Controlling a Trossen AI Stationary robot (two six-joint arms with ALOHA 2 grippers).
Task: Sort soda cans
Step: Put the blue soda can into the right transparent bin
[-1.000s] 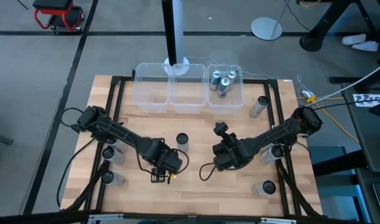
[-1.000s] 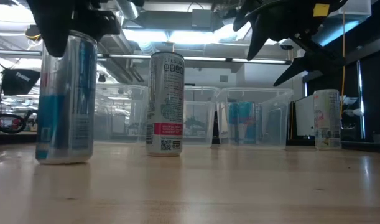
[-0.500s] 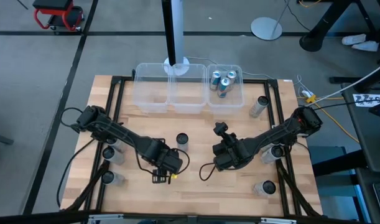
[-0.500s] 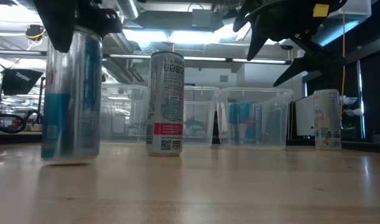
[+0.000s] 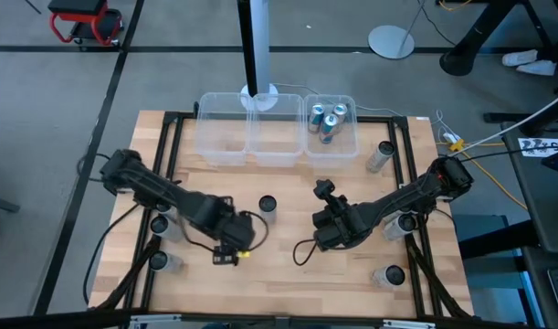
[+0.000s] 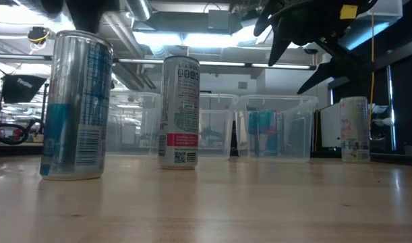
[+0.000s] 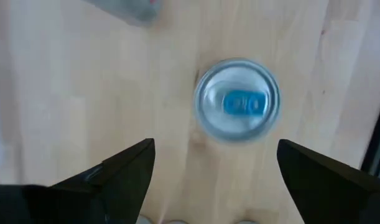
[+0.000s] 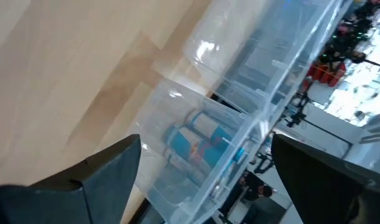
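Two dark, near-black arms built of chunky jointed segments. Black cables looping loose beside each arm, curling over the wood. Small yellow tag at the tip of the left gripper (image 5: pixel 226 259). Right gripper (image 5: pixel 326 187) ending in a knobbly black head. Fingers (image 7: pixel 118 171) flat, matte black, wedge-shaped, tapering to blunt points.

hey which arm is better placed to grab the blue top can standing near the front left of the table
Left. The left pincer hangs open directly above the blue-top can, which stands upright on the table. The right pincer is over the table's middle, facing the bins.
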